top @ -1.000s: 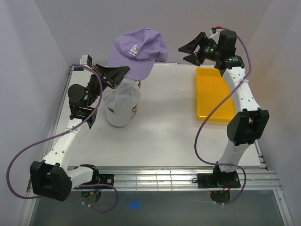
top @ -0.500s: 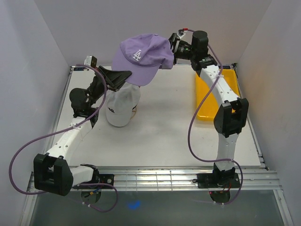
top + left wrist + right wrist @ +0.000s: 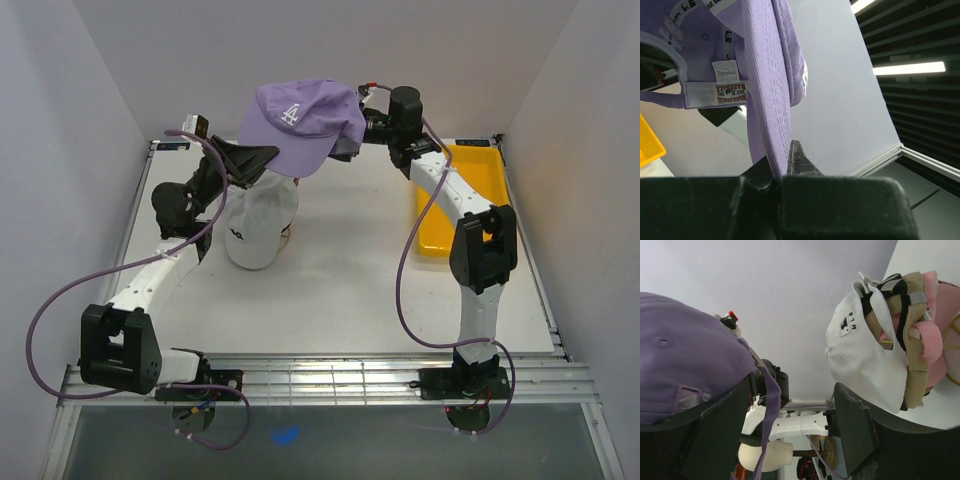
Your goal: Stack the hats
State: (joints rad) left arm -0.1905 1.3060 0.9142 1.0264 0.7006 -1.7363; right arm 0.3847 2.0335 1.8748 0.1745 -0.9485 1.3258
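I have the purple cap up in the air at the far side of the counter, high above the stack. My left tool is pressed together on it, pinching an edge with rows of stitching, which I take to be the brim. My right tool is spread wide at the cap's back. A purple strip hangs between its jaws, close to 1 finger, but nothing is clamped there.

The stack sits on the counter below the left tool, with the white cap on top. From the right wrist I also see the tan cap, the pink cap and a sliver of the black cap nested under it. The tray is well apart to the right.

I judge the purple cap to be light and soft, not fragile, and its cloth grippy enough that a firm pinch should not slip. The brim is the only stiff part, so it is the best place to steer from. The crown would fold if I grabbed it. For a 2nd hold I would take the back rim beside the strap opening, so that 2 opposed holds keep the mouth open as it goes over the white crown. The 4 stacked caps look squashy, so a sideways push could tip them.
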